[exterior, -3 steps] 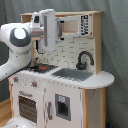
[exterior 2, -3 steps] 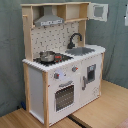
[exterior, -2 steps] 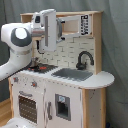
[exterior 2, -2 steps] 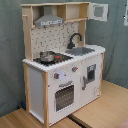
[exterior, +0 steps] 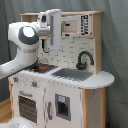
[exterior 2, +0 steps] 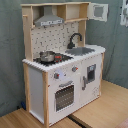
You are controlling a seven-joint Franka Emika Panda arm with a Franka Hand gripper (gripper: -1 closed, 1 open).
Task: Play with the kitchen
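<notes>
One toy kitchen [exterior: 65,85] in both exterior views, standing on a wooden floor [exterior 2: 100,112] against a grey curtain [exterior 2: 10,55]; black faucet [exterior: 84,59] arching over the sink [exterior: 72,74], a small metal pot [exterior 2: 46,56] resting on the stovetop [exterior 2: 55,59], oven door [exterior 2: 64,96] closed. White robot arm [exterior: 27,42] raised before the upper shelf in the first exterior view; gripper hidden, open or closed impossible to tell.

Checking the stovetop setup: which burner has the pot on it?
The burner nearest the kitchen's outer end: the metal pot sits there; the one beside the sink is bare.
</notes>
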